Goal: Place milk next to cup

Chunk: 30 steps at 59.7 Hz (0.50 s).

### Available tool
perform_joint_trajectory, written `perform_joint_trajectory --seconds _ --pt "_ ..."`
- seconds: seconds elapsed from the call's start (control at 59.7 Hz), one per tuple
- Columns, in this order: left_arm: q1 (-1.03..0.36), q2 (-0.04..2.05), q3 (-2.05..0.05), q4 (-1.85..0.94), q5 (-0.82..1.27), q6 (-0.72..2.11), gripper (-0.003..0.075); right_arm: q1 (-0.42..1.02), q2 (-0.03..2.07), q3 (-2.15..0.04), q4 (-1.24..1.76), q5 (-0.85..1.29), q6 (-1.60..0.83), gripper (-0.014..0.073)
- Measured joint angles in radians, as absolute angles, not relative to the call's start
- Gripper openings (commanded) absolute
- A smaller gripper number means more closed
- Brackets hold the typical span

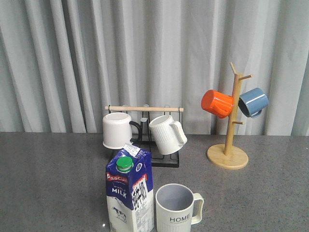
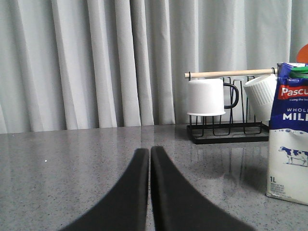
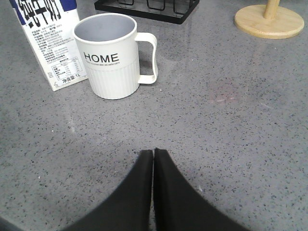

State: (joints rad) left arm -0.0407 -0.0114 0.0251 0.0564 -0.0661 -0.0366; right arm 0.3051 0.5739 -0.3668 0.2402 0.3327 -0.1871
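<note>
Black rack [image 1: 161, 159] w/ 2 white mugs, wooden mug tree [image 1: 228, 155]

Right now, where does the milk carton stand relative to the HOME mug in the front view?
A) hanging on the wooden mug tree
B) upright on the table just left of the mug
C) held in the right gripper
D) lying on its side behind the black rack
B: the milk carton stands upright on the table directly left of the HOME mug, and both grippers are shut and empty.

Left end effector [image 2: 149, 156]: two matte black fingers [image 2: 132, 192], smooth, broad at the base and curving to narrow tips. Right end effector [image 3: 153, 155]: matching pair of black fingers [image 3: 173, 197], apparently plastic or rubber. No markings, screws or cables visible.
</note>
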Motion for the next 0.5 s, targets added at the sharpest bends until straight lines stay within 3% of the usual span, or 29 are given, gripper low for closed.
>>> perform_joint_trajectory --seconds 0.503 --pt "-0.041 -0.011 0.025 0.056 -0.066 -0.037 -0.0007 0.305 0.567 -0.338 0.234 0.304 -0.187 -0.0005"
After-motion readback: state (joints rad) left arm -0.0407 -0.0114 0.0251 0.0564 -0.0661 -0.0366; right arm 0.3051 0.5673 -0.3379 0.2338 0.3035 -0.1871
